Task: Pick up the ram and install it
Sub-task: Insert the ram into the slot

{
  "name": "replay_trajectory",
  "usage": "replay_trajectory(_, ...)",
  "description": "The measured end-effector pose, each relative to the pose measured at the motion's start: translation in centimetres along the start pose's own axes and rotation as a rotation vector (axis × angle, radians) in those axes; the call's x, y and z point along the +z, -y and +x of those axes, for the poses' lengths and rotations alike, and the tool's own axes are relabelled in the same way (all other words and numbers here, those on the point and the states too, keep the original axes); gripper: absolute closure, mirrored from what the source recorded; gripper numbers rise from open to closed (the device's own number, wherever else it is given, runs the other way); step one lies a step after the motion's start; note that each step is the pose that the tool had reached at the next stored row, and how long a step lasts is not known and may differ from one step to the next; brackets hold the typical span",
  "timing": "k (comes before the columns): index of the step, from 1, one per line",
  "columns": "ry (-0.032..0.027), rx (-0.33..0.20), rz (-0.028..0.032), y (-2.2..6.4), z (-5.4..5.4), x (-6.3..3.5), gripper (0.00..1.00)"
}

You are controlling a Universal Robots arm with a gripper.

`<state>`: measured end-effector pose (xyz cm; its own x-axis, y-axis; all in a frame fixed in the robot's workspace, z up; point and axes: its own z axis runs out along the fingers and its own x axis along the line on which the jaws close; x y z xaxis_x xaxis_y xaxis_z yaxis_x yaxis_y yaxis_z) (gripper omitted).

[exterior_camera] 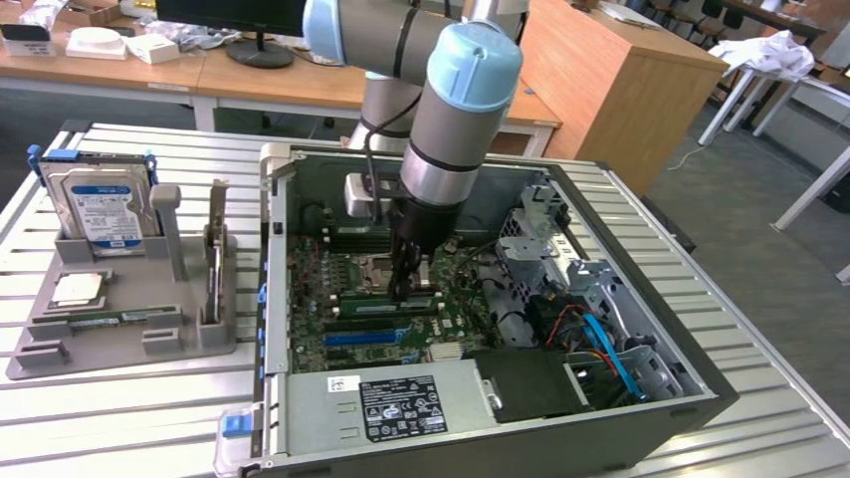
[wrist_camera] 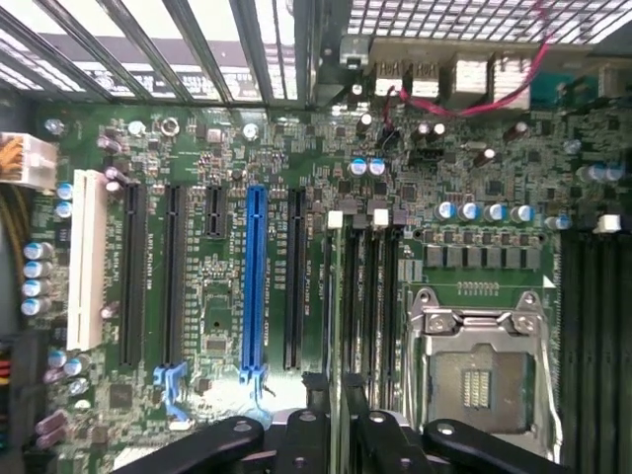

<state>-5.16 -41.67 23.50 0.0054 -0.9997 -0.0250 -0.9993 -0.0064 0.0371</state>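
The ram [wrist_camera: 341, 326] stands edge-on in the hand [wrist_camera: 336, 434] (gripped) over the motherboard [wrist_camera: 247, 148].

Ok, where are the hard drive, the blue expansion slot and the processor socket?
hard drive [exterior_camera: 100, 204]: exterior view, on its pale label.
blue expansion slot [wrist_camera: 255, 276]: wrist view, halfway along its length.
processor socket [wrist_camera: 484, 370]: wrist view, its centre.

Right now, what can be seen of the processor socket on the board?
The processor socket is a square recess framed by a silver metal bracket with a screw head at each corner. Its floor is dark, with a small block of gold-coloured contacts in the middle, and no chip sits in it. It lies flat on the green motherboard, with long black slots running along both of its sides. Nothing touches it from above.
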Motion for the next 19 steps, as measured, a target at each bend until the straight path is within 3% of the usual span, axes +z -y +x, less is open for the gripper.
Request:
replay_trajectory(5,0.0015,0.0,0.0001,0.07,-0.1,-0.29,0.82)
replay_trajectory(6,0.0017,0.0,-0.0009,0.35,-0.1,-0.27,0.88)
replay_trajectory(19,0.0018,0.0,-0.0208,6.15,0.0,-0.35,0.9)
